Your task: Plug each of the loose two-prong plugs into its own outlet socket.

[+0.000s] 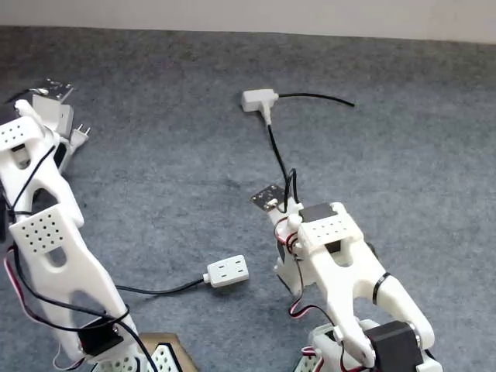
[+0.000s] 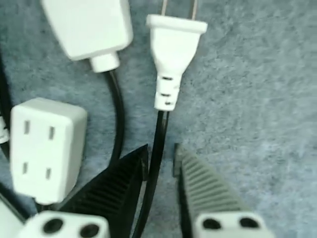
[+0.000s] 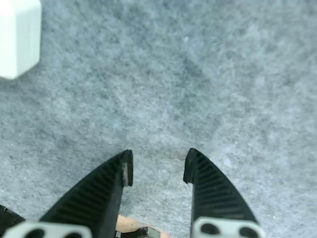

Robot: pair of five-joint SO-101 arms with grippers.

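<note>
A white two-prong plug (image 2: 174,47) lies on the grey carpet with its prongs pointing away from my left gripper (image 2: 161,158). Its black cable (image 2: 156,148) runs between the gripper's open fingers, which straddle it just behind the plug. Beside it are a white outlet socket block (image 2: 45,146) and another white outlet socket block. In the high view this plug (image 1: 80,136) is at the far left, by the left arm (image 1: 39,225). My right gripper (image 3: 157,168) hangs open over bare carpet, holding nothing. Another outlet socket (image 1: 229,271) lies in the middle foreground.
At the back centre a white outlet (image 1: 258,99) has a plug in it, with black cables (image 1: 314,96) trailing right and toward the right arm (image 1: 329,232). A white block's corner (image 3: 17,37) shows in the right wrist view. Open carpet lies to the right.
</note>
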